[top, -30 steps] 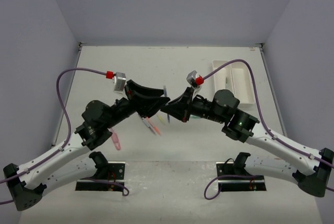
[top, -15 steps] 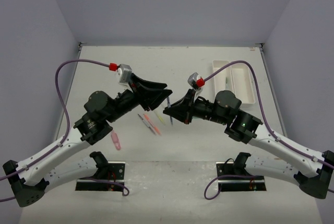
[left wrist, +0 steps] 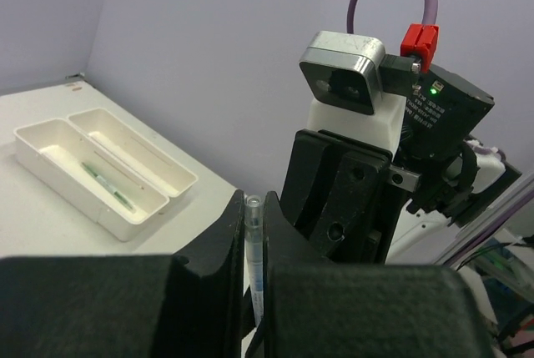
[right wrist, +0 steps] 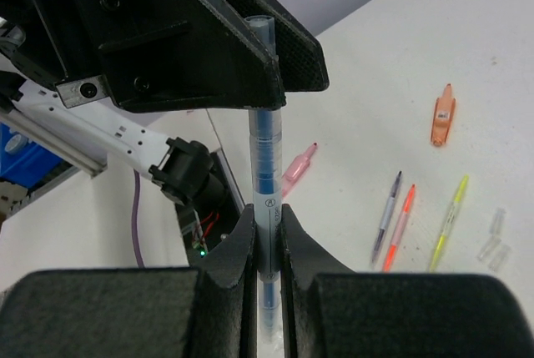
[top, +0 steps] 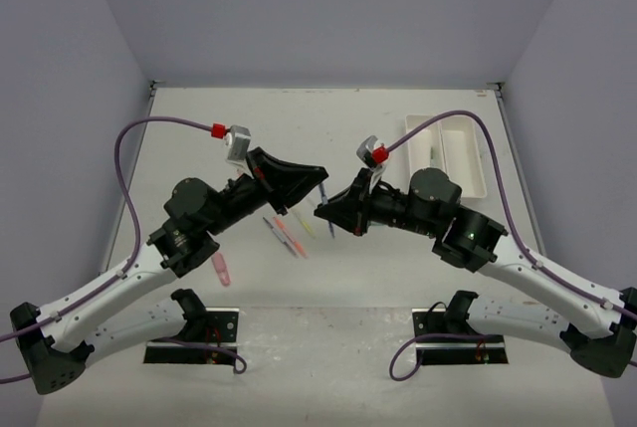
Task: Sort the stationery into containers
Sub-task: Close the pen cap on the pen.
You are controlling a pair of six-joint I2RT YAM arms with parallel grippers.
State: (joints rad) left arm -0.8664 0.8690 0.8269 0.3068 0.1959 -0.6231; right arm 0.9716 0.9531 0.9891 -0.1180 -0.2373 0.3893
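Currently the blue pen [right wrist: 267, 153] sits pinched in left hand [left wrist: 254, 237] and right hand [right wrist: 267, 237].

Trays [top: 461, 149] behind-right of loose pens [top: 290, 236]

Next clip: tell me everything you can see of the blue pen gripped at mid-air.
The pen is thin, with a clear, plastic-looking barrel, a blue core and a small printed mark on a pale band. It is held in the air, upright in the right wrist view. The right tool is shut on its lower part, and the left tool is shut near its upper end, whose open tip pokes just past the grip. Nothing else touches it.
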